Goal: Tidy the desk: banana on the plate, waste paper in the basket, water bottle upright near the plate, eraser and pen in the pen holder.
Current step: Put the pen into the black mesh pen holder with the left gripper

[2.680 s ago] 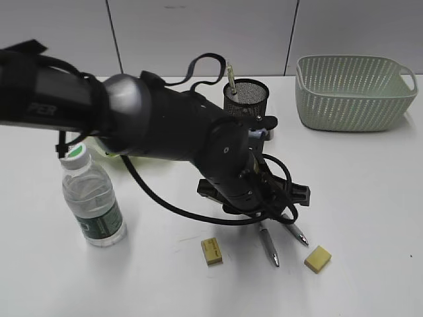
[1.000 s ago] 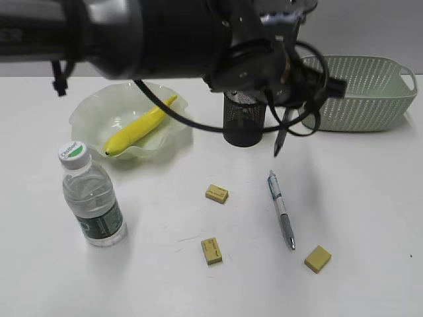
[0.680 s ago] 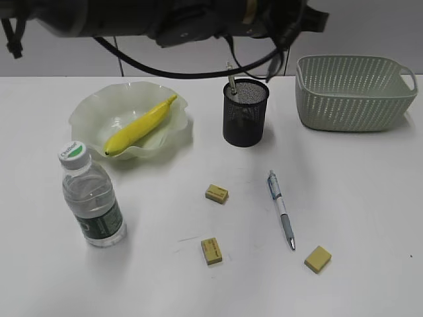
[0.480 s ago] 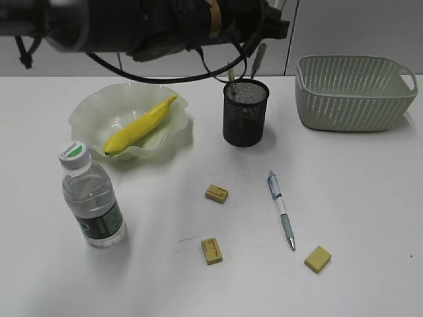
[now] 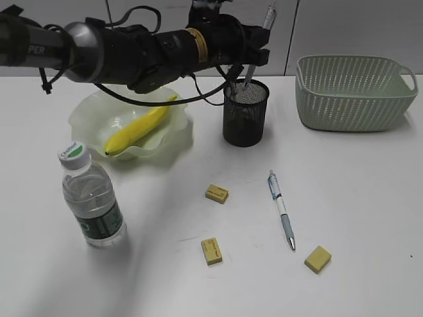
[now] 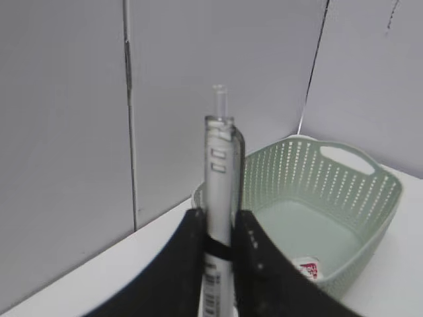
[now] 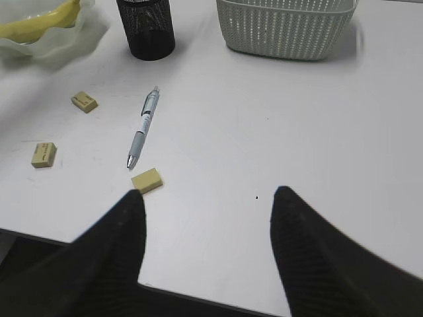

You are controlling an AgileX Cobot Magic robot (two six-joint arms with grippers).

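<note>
A silver pen (image 6: 218, 191) stands pinched upright between the left gripper's (image 6: 221, 247) black jaws, above the black mesh pen holder (image 5: 245, 113); the right gripper (image 7: 208, 218) gapes wide, empty.

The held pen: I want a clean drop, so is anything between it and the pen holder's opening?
Nothing visible blocks it. The pen hangs tip-down over the holder, gripped by the left gripper; one pen already stands inside at the rim.
</note>
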